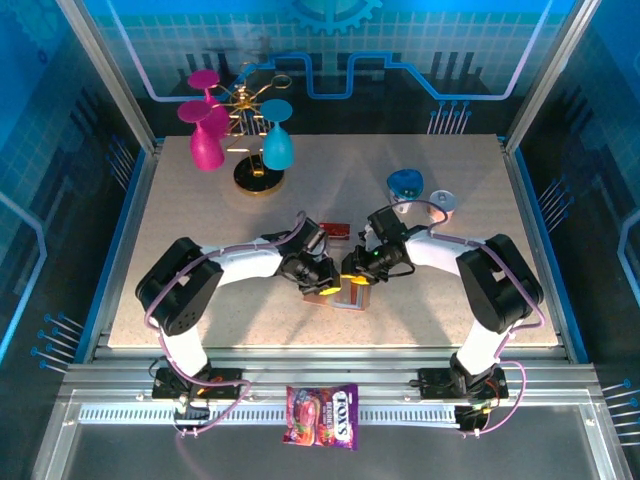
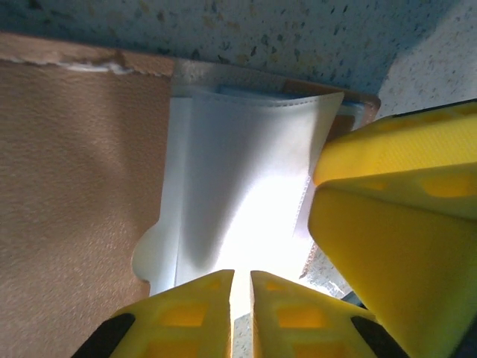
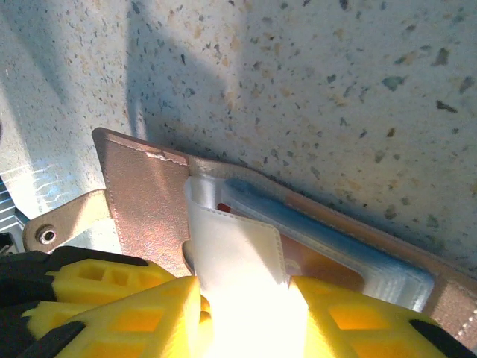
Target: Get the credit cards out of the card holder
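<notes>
Speckled table [image 1: 200, 310] holds card holder [image 1: 352, 298]; pink goblet [image 1: 206, 146] behind.

My top cam sits high off the 6 o'clock edge of the table [image 1: 190, 220], facing 12, far out. Both wrist cams look down, very close. All three share the wallet [image 1: 350, 295] mid-table.

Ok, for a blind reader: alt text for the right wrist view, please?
Yellow fingers of the right gripper flank a pale pocket flap of an open brown wallet lying on a speckled table. Blue-grey pockets sit beside the flap; a snap strap sticks out at left.
</notes>
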### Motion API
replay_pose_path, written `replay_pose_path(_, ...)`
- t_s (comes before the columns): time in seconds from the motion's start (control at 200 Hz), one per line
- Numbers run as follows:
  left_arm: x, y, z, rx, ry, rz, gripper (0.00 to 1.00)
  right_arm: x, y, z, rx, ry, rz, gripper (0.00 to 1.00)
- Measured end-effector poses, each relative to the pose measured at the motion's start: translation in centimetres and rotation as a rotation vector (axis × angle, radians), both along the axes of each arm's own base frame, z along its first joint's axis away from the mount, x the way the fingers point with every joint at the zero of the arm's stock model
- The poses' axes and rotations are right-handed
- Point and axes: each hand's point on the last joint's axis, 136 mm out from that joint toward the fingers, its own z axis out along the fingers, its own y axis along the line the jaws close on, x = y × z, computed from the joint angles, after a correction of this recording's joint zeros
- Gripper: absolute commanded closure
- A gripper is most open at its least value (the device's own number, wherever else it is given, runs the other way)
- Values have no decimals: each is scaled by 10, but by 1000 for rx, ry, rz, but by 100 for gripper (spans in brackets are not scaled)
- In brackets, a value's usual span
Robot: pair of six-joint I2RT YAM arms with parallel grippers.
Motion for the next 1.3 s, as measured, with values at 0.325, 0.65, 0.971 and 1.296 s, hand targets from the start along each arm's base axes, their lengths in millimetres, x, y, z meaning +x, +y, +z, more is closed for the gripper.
replay_pose_path(0.325, 11, 13, 23, -36, -49, 43, 85, -7, 3, -2, -31, 16, 23, 59)
replay_pose_path(0.65, -2, 28, 4, -7, -4, 57, 86, -9, 6, -1, -47, 19, 34, 60)
replay_pose_path(0.971, 13, 56, 39, -54, -99, 145, 82, -5, 21, 27, -35, -34, 59, 60)
replay_pose_path(1.296, 17, 87, 60, -74, -171, 230, 79, -2, 57, 36, -10, -60, 117, 55)
